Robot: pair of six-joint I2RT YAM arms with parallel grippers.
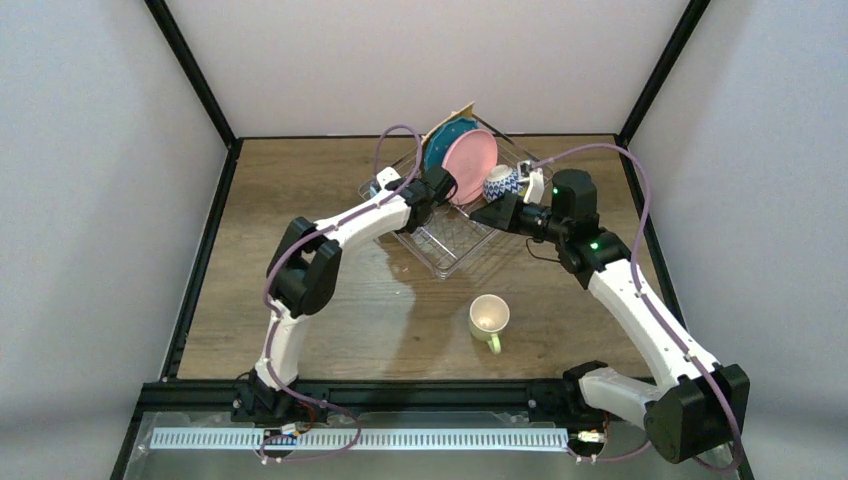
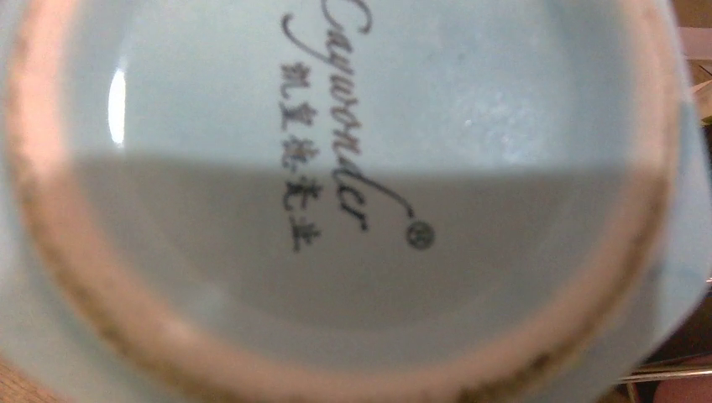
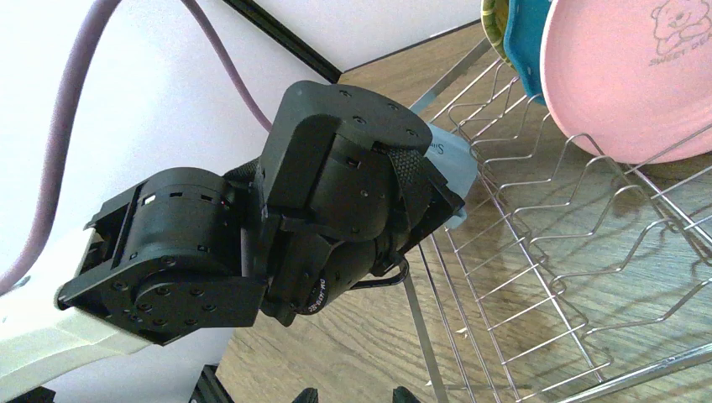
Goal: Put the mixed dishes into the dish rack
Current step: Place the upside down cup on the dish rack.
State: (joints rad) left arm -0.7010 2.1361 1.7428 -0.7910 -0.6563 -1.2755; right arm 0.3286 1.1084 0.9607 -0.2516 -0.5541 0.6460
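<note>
While the left fingers (image 3: 417,200) clench a light-blue ceramic mug (image 2: 353,210) over the silver wire-grid dish rack (image 3: 537,277) and the right fingers (image 1: 490,213) hang released, it probably next needs gentle lowering inside.

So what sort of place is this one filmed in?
Likely a robot test booth, not a home kitchen: plain white wall panels in a black metal frame enclose a brown wood-look tabletop, where a silver wire dish rack sits between two bolted-down arms.
</note>
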